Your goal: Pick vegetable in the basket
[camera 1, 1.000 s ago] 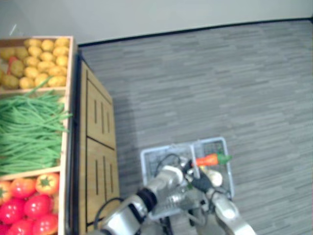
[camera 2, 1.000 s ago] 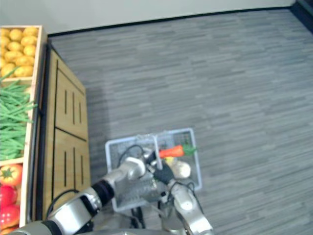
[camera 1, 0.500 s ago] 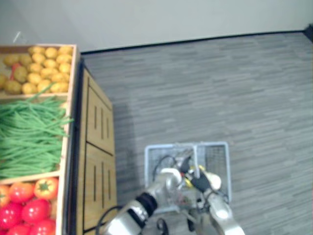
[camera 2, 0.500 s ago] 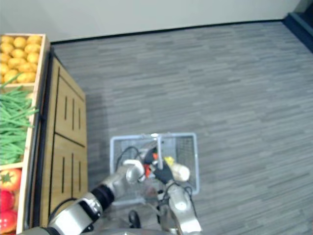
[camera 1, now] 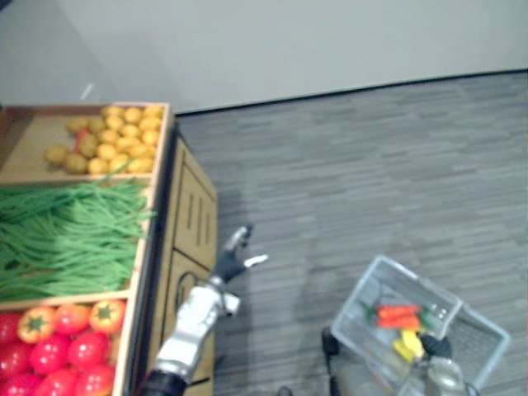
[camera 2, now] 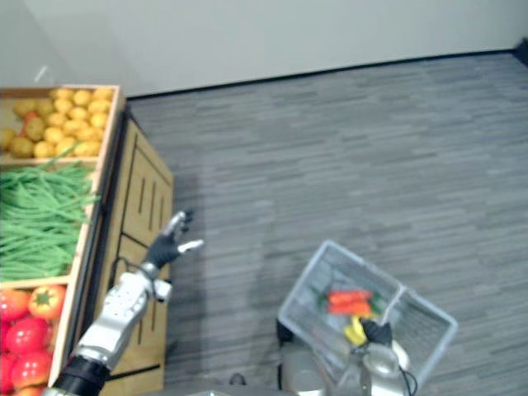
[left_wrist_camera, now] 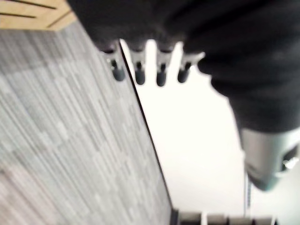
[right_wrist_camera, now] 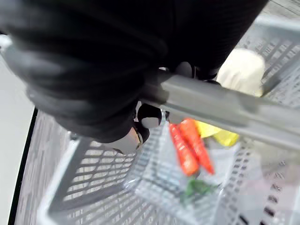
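My right robot hand (right_wrist_camera: 93, 70) is curled round the grey handle (right_wrist_camera: 225, 117) of the basket (camera 1: 355, 297). The fingers wrap over the bar and the thumb closes under it, so the grip is pressed tight on the handle itself. The basket is a pale grey mesh one, low on my right side over the grey floor (camera 1: 371, 165). It is well apart from the wooden stand (camera 1: 190, 223) and turned at a slant to it; I cannot tell whether it rests on the floor or hangs clear of it. The vegetables lie inside it. Two orange carrots (camera 1: 398, 317) with green tops lie side by side near the middle of the mesh bottom. A yellow vegetable (camera 1: 406, 346) sits just beside them, on the side nearer to me. A pale round vegetable (right_wrist_camera: 241, 70) shows past the handle, close to the yellow one. My left robot hand (camera 1: 233, 257) is raised in the air next to the front of the stand, holding nothing. Its fingers (left_wrist_camera: 139, 75) are straight and slightly spread, with the thumb set apart. On top of the stand, three wooden crates stand in a row. The far one holds small yellow produce (camera 1: 115, 136), the middle one a heap of green beans (camera 1: 66, 235), and the near one red and orange tomatoes (camera 1: 58, 346).
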### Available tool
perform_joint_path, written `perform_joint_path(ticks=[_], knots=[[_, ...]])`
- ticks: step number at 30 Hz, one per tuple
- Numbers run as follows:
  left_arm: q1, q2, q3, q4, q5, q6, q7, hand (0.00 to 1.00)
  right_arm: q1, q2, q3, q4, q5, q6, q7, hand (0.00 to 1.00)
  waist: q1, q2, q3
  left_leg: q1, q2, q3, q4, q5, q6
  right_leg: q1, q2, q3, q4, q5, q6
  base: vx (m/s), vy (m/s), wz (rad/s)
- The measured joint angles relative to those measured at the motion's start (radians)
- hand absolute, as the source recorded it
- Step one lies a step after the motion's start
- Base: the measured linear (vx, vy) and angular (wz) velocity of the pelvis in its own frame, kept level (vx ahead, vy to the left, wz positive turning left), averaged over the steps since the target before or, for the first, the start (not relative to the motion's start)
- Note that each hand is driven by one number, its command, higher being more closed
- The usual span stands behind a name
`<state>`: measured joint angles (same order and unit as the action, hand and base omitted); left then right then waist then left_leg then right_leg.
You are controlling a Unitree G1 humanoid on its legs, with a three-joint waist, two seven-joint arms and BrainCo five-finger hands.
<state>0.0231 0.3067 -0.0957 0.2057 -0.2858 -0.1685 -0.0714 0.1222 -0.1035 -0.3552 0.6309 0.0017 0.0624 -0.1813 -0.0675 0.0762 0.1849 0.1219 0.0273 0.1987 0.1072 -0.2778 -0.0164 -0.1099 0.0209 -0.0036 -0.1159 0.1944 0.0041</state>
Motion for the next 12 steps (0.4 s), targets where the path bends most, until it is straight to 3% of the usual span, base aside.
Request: perform_joint_path(ticks=[2, 4, 9, 12], knots=[[0.0, -0.055, 0.083, 0.129, -0.01, 0.0, 0.01, 0.0, -0.001, 0.004, -0.051, 0.038, 0.011, 0.001, 0.005, 1.0, 0.011, 0.008, -0.014, 0.003, 0.004, -0.004, 0.001, -0.002, -0.004, 0.003, 0.003, -0.005, 0.0, -0.003, -0.004, 0.03, 0.015, 0.06], [-0.019, -0.097, 0.138, 0.285, 0.046, 0.009, 0.052, 0.0, 0.005, 0.002, -0.088, 0.07, 0.014, 0.001, 0.009, 1.0, 0.011, 0.01, -0.021, 0.006, 0.009, -0.016, 0.004, 0.001, -0.001, 0.012, 0.005, -0.016, 0.0, -0.007, -0.002, 0.05, 0.022, 0.13], [-0.027, -0.134, 0.232, 0.676, 0.327, 0.086, 0.177, 0.0, -0.009, -0.016, -0.113, 0.144, 0.002, 0.001, 0.005, 1.0, 0.015, -0.007, -0.029, 0.032, 0.019, -0.018, 0.005, 0.003, -0.005, 0.034, 0.014, -0.02, 0.0, -0.016, -0.005, 0.04, 0.033, 0.03], [-0.012, -0.146, 0.314, 0.795, 0.389, 0.108, 0.217, 0.0, -0.027, -0.016, -0.143, 0.191, -0.026, 0.001, -0.011, 1.0, 0.019, -0.016, -0.038, 0.043, 0.022, -0.017, 0.005, 0.0, -0.01, 0.046, 0.017, -0.022, 0.0, -0.028, -0.01, 0.01, 0.043, 0.02]])
